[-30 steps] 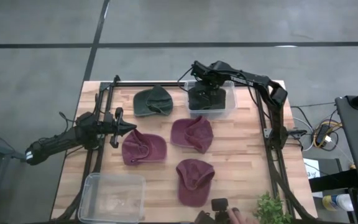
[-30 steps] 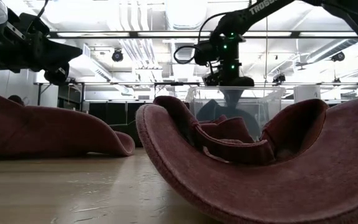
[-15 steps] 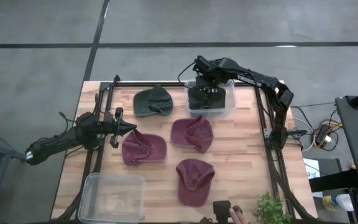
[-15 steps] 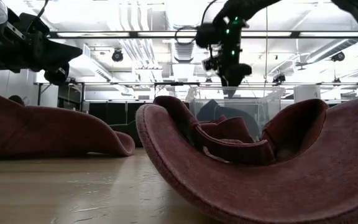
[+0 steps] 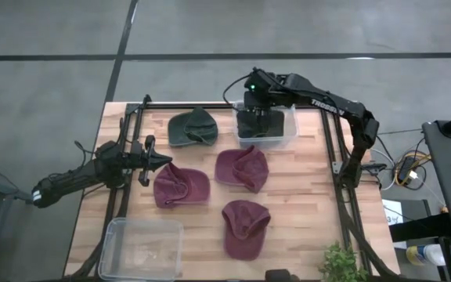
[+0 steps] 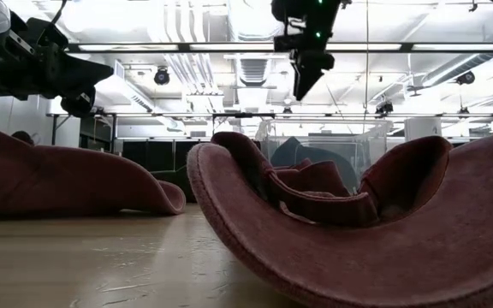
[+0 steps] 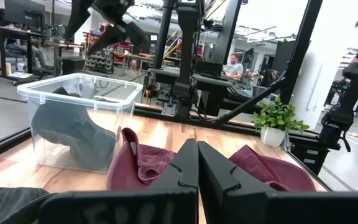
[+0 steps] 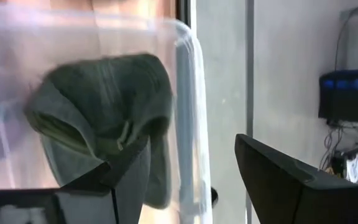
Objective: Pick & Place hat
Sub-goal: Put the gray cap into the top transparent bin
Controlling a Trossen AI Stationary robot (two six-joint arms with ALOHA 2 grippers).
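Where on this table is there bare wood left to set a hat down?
Bare wood lies right of the lower maroon hat, toward the plant, and between the empty bin and that hat. The middle is crowded: two maroon hats below the green hat and the far bin.

Three maroon hats (image 5: 242,168), two dark green hats (image 5: 193,128), and clear bins (image 5: 142,248) on pale wood.

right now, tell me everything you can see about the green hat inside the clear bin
The dark green hat is soft fabric, crumpled with folds, lying loose in the clear plastic bin at the table's far edge. It rests on the bin's floor, filling much of it. The right pincer hangs open above, not touching it. Another green hat lies beside the bin.
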